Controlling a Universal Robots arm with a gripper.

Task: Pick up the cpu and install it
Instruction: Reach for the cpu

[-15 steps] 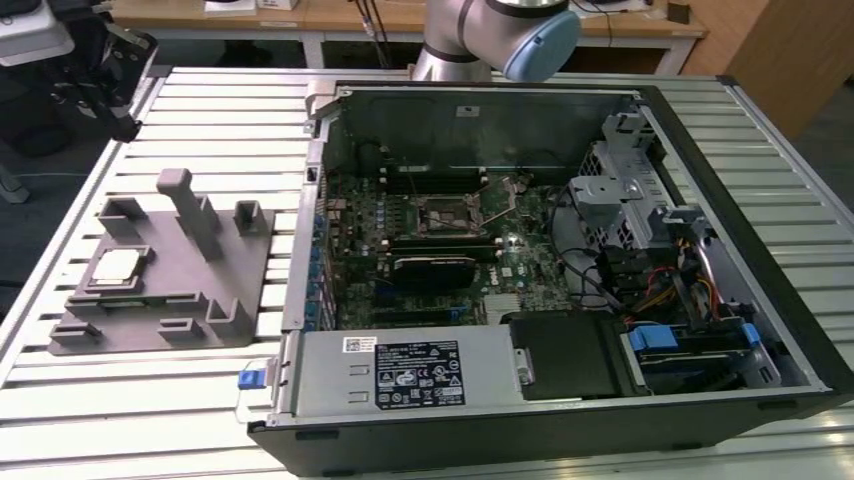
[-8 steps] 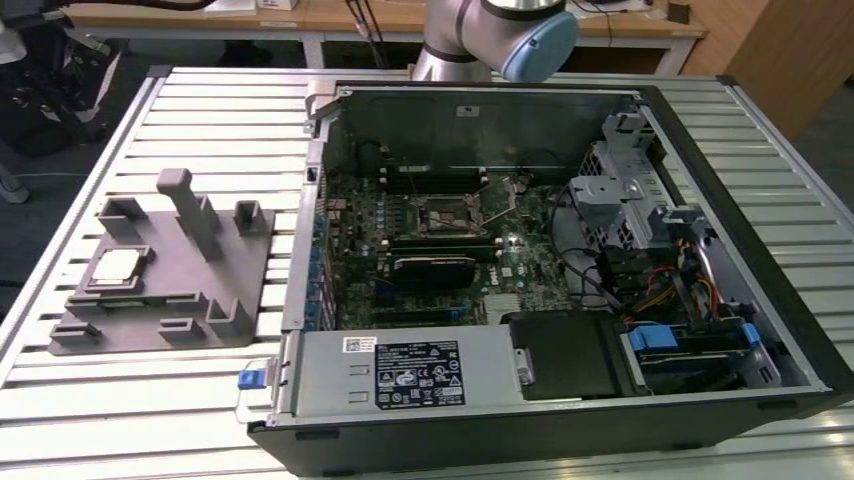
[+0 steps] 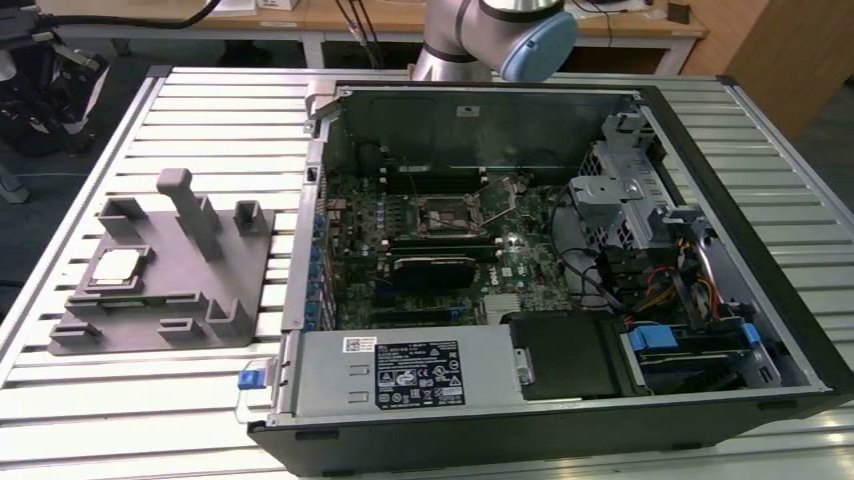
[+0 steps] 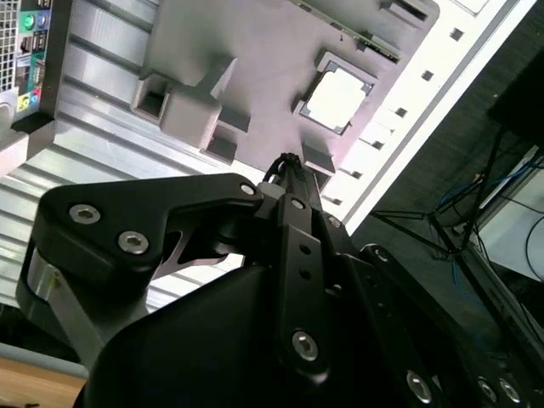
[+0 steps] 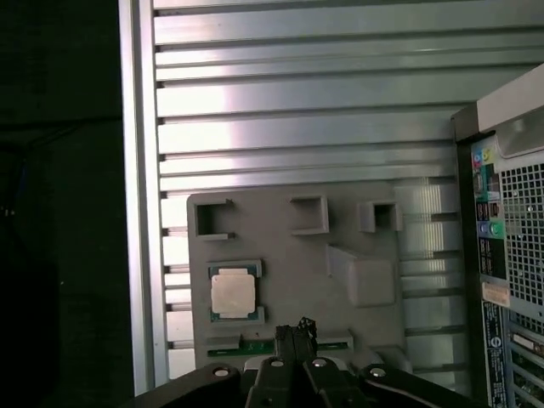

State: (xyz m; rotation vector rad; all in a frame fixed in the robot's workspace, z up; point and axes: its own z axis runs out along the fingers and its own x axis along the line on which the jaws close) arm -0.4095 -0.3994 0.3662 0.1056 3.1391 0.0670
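The cpu (image 3: 118, 265) is a small silvery square chip lying flat in a recess of the grey plastic tray (image 3: 200, 300), at the exterior view's left. It shows in both wrist views, cpu (image 4: 336, 95) and cpu (image 5: 233, 293), seated in its pocket. My gripper (image 5: 294, 330) hangs high above the tray, its black fingertips pressed together with nothing between them. In the second wrist view the gripper (image 4: 287, 161) tip sits a little off to the side of the chip, well clear of it. The black socket frame (image 3: 445, 213) lies on the motherboard inside the case.
The open computer case (image 3: 694, 130) lies on the slatted metal table (image 3: 214, 120), to the tray's right in the exterior view. The tray carries upright blocks (image 3: 194, 205). The arm's joint (image 3: 514, 35) is at the back. The case's rear ports (image 5: 491, 212) are near the tray.
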